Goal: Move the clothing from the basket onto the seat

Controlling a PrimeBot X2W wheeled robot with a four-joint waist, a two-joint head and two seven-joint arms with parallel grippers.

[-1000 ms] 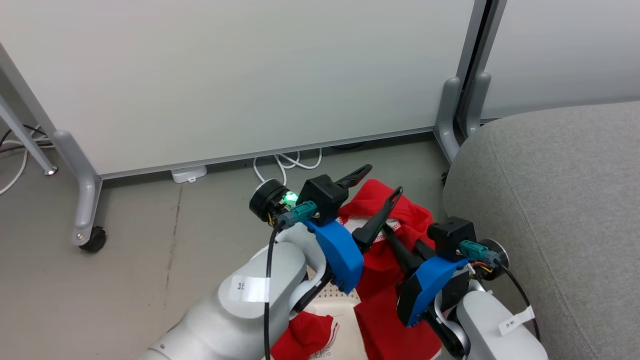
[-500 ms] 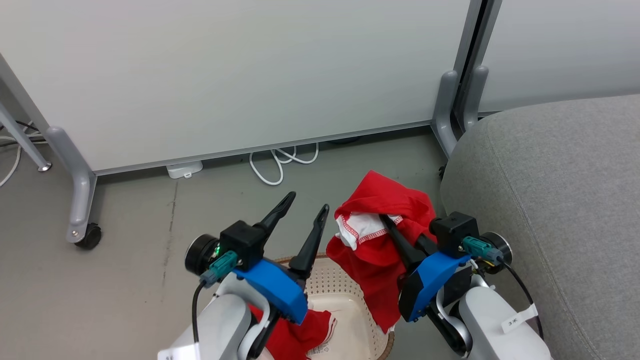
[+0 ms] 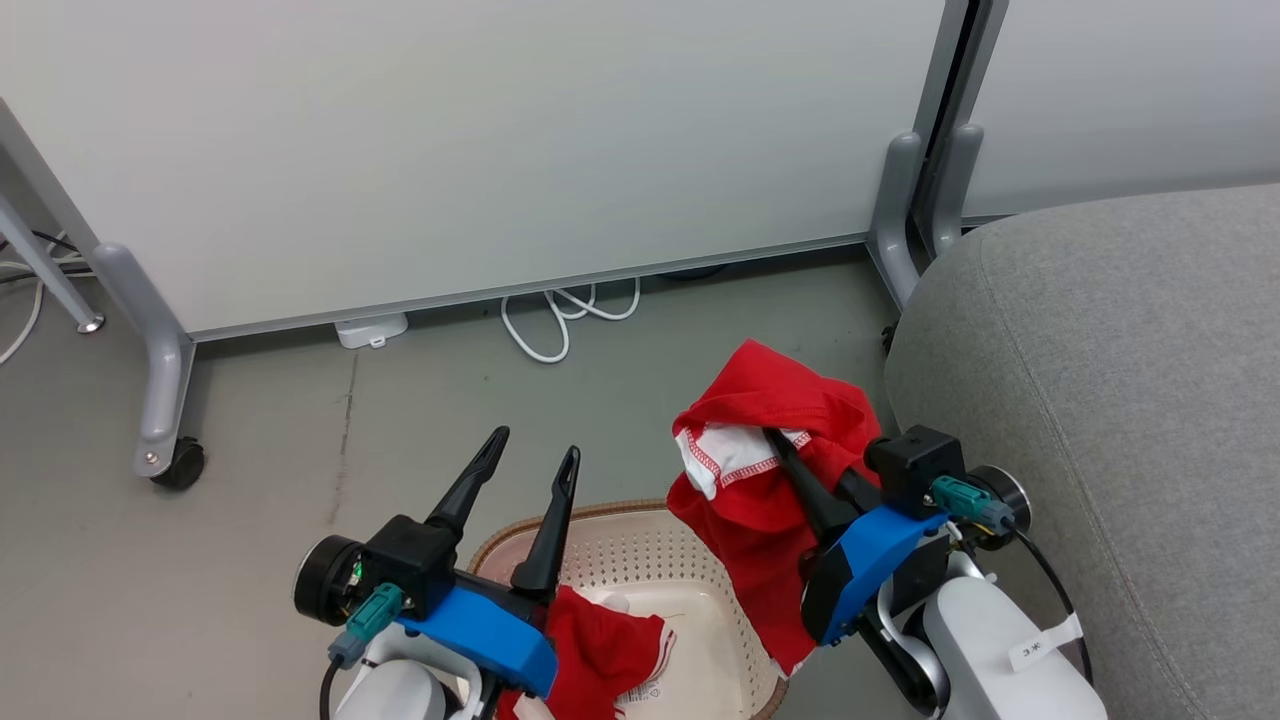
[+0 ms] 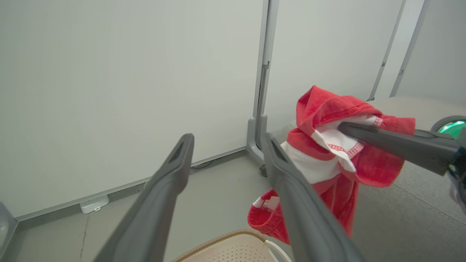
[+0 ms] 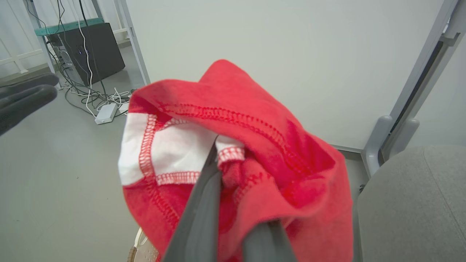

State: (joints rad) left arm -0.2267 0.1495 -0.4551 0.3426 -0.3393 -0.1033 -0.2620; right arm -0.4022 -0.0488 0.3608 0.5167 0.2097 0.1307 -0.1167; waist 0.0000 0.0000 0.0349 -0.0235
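Firmly, the right hand (image 3: 775, 440) pinches 1 red garment (image 3: 770, 390) over the basket (image 3: 620, 510); left hand (image 3: 535, 445) spread apart.

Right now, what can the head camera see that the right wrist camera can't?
Head view: a second red garment lying in the basket, and a wheel on the panel's leg.
Right wrist view: a black computer box with tangled cables in front of it.
Both: the held red garment pinched in the right end effector, the grey seat, the white panel and a bit of the basket's rim.
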